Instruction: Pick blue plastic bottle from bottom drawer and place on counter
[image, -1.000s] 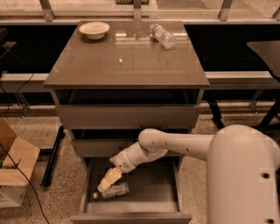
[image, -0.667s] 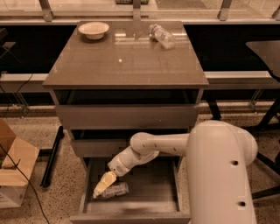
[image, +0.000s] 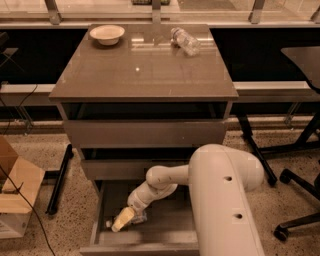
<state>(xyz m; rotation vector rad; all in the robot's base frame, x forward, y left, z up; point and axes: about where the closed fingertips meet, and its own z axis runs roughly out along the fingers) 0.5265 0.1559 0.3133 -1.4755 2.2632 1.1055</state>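
The bottom drawer (image: 170, 231) stands pulled open under the cabinet. My gripper (image: 123, 220), with its yellowish tip, reaches down into the drawer's left half. The blue plastic bottle (image: 139, 216) lies on the drawer floor right at the gripper, mostly hidden behind it; only a small clear part shows. My white arm (image: 220, 195) bends in from the lower right and covers the drawer's right side. The counter (image: 145, 70) is the glossy grey-brown top of the cabinet, well above the gripper.
On the counter a pale bowl (image: 107, 34) sits at the back left and a clear ribbed bottle (image: 185, 41) lies at the back right. The two upper drawers are closed. A cardboard box (image: 15, 195) stands at the left, a chair base (image: 295, 200) at the right.
My gripper has moved a little left and lower in the drawer, down onto the bottle, which now shows less.
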